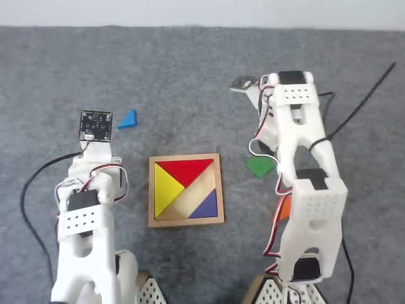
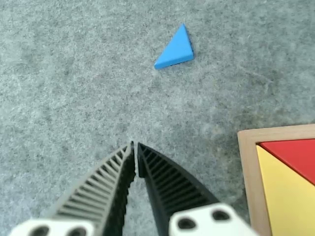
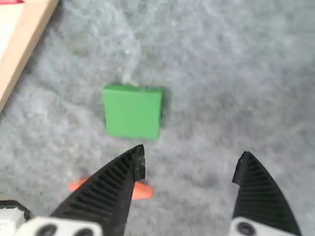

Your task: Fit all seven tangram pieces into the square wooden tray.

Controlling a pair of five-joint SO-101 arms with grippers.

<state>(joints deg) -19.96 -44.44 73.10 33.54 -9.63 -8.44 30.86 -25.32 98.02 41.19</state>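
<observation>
The square wooden tray (image 1: 186, 220) lies between the arms and holds a red triangle (image 1: 185, 170), a yellow triangle (image 1: 164, 189) and a purple triangle (image 1: 206, 208), with bare wood between them. A small blue triangle (image 2: 174, 49) lies on the carpet ahead of my left gripper (image 2: 135, 145), which is shut and empty, a little left of the tray's corner (image 2: 246, 172). A green square (image 3: 133, 110) lies just ahead of my right gripper (image 3: 192, 157), which is open above the carpet. An orange piece (image 3: 140, 191) shows partly behind one finger.
Grey carpet covers the table. In the high view the blue triangle (image 1: 128, 119) is up-left of the tray, and the green square (image 1: 259, 166) and orange piece (image 1: 283, 208) are to its right, beside the right arm (image 1: 304, 190). Cables trail near both arms.
</observation>
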